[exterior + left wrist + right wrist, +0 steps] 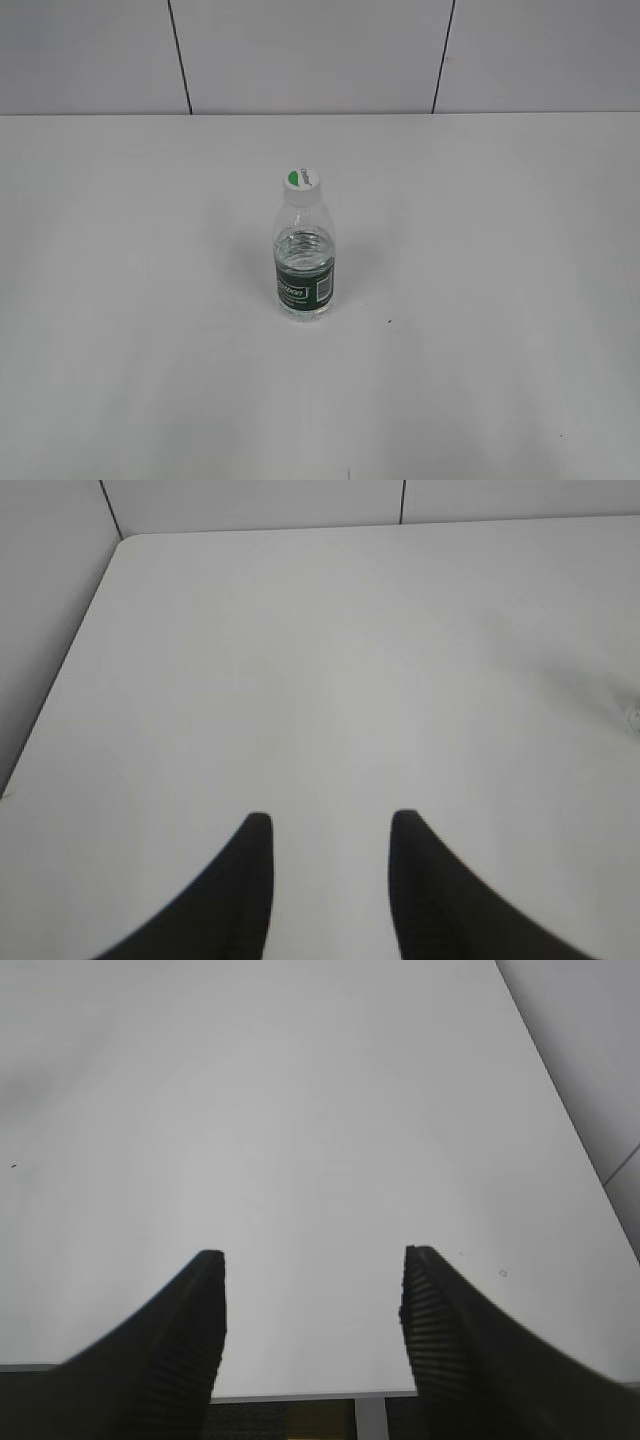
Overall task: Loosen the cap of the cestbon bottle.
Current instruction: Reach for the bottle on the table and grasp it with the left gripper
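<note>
The cestbon bottle (303,262) stands upright near the middle of the white table. It is clear plastic with a dark green label band. Its white cap (301,181) with a green leaf mark sits on the neck. A sliver of the bottle shows at the right edge of the left wrist view (634,716). My left gripper (328,822) is open and empty over bare table, far left of the bottle. My right gripper (313,1258) is open and empty above the table's front edge. Neither gripper shows in the exterior view.
The white table (120,300) runs back to a panelled wall (310,55). The left wrist view shows the table's far left corner (125,540). The right wrist view shows the table's front edge (300,1395) and right edge (560,1110).
</note>
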You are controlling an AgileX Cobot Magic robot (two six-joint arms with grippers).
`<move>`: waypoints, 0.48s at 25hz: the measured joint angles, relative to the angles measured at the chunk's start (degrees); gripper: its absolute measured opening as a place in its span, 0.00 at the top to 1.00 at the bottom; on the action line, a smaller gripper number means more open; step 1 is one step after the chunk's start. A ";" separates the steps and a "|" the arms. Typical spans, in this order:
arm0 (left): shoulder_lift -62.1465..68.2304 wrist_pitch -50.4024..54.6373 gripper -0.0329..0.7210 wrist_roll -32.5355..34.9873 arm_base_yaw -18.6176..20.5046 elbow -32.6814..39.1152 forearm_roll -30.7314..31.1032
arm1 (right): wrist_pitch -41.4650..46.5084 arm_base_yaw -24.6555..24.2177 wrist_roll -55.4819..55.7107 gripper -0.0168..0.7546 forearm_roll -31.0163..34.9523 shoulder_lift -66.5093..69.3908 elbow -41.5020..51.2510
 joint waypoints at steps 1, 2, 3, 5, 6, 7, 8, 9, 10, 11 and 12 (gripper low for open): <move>0.00 0.00 0.63 0.00 0.00 0.00 0.00 | 0.00 0.00 0.00 0.42 0.00 0.00 0.00; 0.00 0.00 0.63 0.00 0.00 0.00 0.00 | 0.00 0.00 0.00 0.42 0.00 0.00 0.00; 0.00 0.00 0.63 0.00 0.00 0.00 0.00 | 0.00 0.00 0.00 0.42 0.00 0.00 0.00; 0.00 0.00 0.63 0.00 0.00 0.00 0.00 | 0.00 0.00 0.00 0.42 0.00 0.00 0.00; 0.00 0.00 0.63 0.00 0.00 0.00 0.00 | 0.00 0.00 0.00 0.42 0.00 0.00 0.00; 0.00 0.00 0.63 0.00 0.00 0.00 0.00 | 0.00 0.00 0.00 0.42 0.00 0.00 0.00; 0.00 0.00 0.63 0.00 0.00 0.00 0.00 | 0.00 0.00 0.00 0.42 0.00 0.00 0.00; 0.00 0.00 0.63 0.00 0.00 0.00 0.00 | 0.00 0.00 0.00 0.42 0.00 0.00 0.00; 0.00 0.00 0.63 0.00 0.00 0.00 0.00 | 0.00 0.00 0.00 0.42 0.00 0.00 0.00; 0.00 0.00 0.63 0.00 0.00 0.00 0.00 | 0.00 0.00 0.00 0.42 0.00 0.00 0.00; 0.00 0.00 0.63 0.00 0.00 0.00 0.00 | 0.00 0.00 0.00 0.42 0.00 0.00 0.00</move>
